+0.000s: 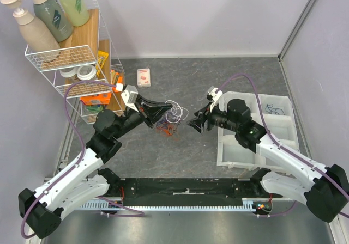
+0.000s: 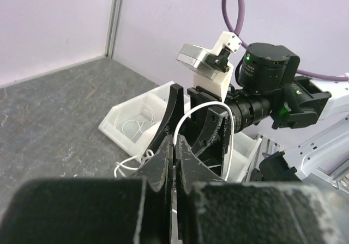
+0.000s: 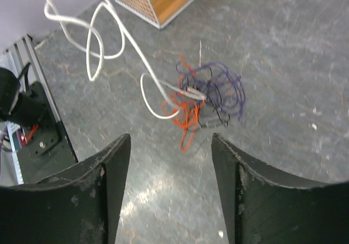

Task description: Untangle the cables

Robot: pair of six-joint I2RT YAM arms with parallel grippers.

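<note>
Overhead view of a grey, stone-patterned table (image 1: 218, 80) with two robot arms reaching toward its middle. A small tangle of cables (image 1: 166, 126) in purple, dark and orange-red lies on the table between the two arms, a little nearer the left one. A white cable (image 3: 109, 34) leads up out of the tangle in loose loops. The left claw (image 2: 174, 141) is pressed together, pinching this white cable, which arches up from between its tips. The right claw (image 3: 170, 139) is spread wide and holds nothing. It hangs above the table just right of the tangle, facing the left claw. On the right stands a white divided bin (image 1: 278, 98) with thin wires in some compartments. At the far left, a wire rack (image 1: 65, 59) carries pump bottles (image 1: 32, 26). A small box (image 1: 144, 78) lies on the far side of the tangle.
</note>
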